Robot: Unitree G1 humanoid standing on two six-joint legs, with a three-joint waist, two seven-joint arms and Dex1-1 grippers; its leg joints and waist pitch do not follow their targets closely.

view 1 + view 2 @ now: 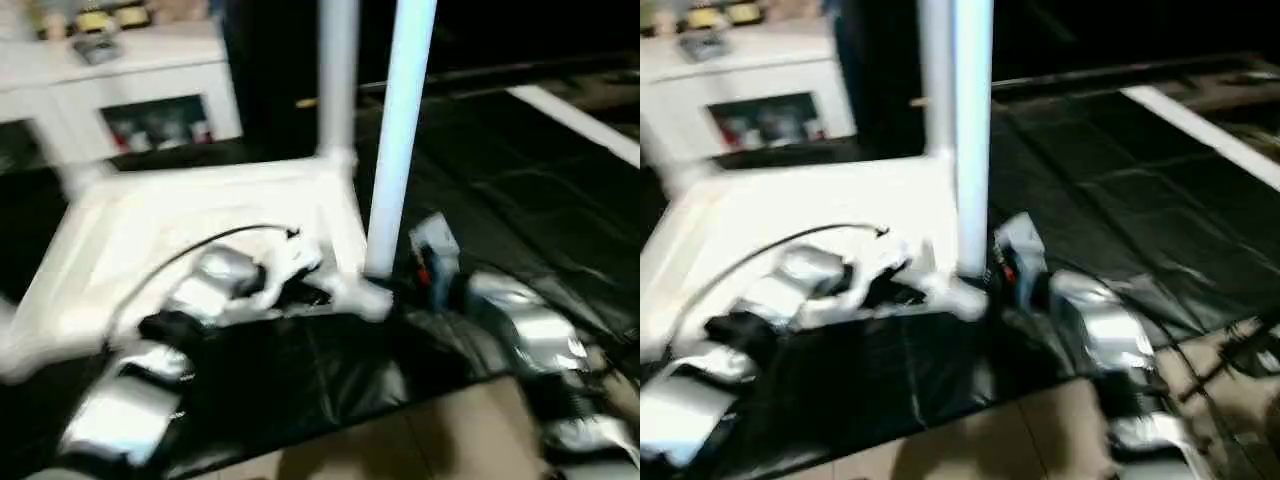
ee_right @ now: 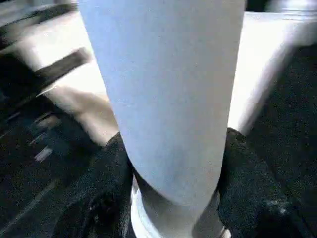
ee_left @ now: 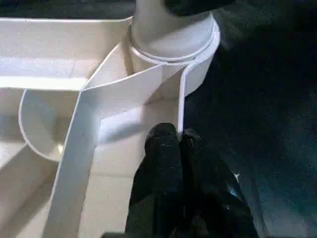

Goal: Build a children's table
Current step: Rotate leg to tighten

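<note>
Leg seating in progress: right claw (image 2: 173,198) grips the round white plastic leg (image 1: 398,140) at its corner socket, left claw (image 3: 171,144) clenched on the white ribbed tabletop's rim (image 3: 181,106); next, press down squarely.

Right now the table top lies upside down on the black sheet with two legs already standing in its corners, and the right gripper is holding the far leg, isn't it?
Nearly. The right gripper is around the near leg, the one at the corner closest to the robot, not the far leg. The right wrist view shows its black fingers on either side of that leg just above its socket. The upside-down table top and black sheet are as you say.
</note>
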